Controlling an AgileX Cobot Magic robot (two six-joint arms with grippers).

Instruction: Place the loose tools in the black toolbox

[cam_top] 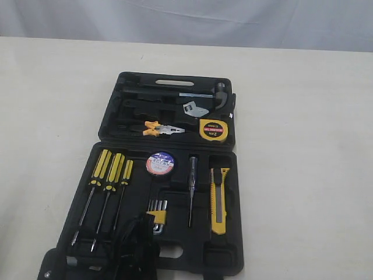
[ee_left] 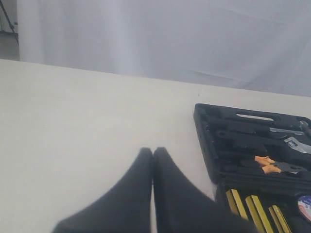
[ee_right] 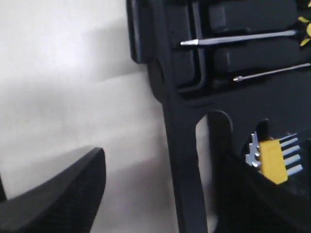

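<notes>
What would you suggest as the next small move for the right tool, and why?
Probably lift the open right tool clear of the black toolbox: the pliers, tape measure, tape roll and utility knife already lie inside it, and its jaws hold nothing.

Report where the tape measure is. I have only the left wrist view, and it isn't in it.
Observer: The tape measure sits in the far half of the toolbox, right of the pliers.
Operator: Now find the knife.
Observer: The knife lies in the near half, along its right side.
Operator: Give me the right gripper.
Observer: The right gripper is open and holds nothing. It is over the toolbox's near edge, by the hex keys.
</notes>
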